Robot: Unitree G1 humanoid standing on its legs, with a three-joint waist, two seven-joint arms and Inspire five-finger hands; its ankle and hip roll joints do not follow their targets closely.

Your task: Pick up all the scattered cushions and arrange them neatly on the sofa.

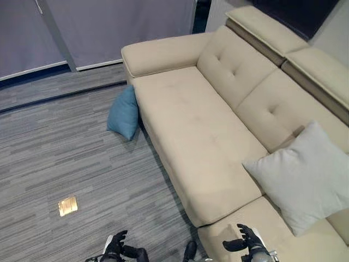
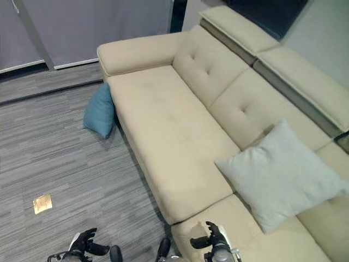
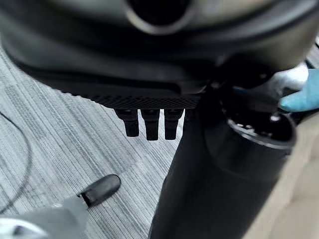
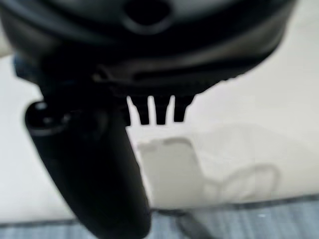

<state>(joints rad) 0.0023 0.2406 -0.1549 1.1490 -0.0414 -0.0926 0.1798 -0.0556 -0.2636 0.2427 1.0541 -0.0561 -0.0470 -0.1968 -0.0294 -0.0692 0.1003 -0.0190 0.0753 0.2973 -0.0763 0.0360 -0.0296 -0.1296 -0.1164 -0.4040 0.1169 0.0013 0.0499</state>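
A teal cushion (image 1: 124, 113) stands on the carpet, leaning against the front of the beige sofa (image 1: 191, 125) near its left armrest. A light grey cushion (image 1: 305, 177) rests on the sofa's right seat, tilted against the backrest. My left hand (image 1: 115, 244) hangs low over the floor, well short of the teal cushion, fingers relaxed and holding nothing. My right hand (image 1: 250, 240) hovers above the sofa's nearest seat section, left of the grey cushion, also open and empty. The left wrist view catches a sliver of the teal cushion (image 3: 305, 97).
Grey striped carpet (image 1: 65, 147) spreads left of the sofa. A small brass floor plate (image 1: 68, 206) is set into it. Grey panels (image 1: 109, 27) close off the back. The sofa's long middle seat is bare.
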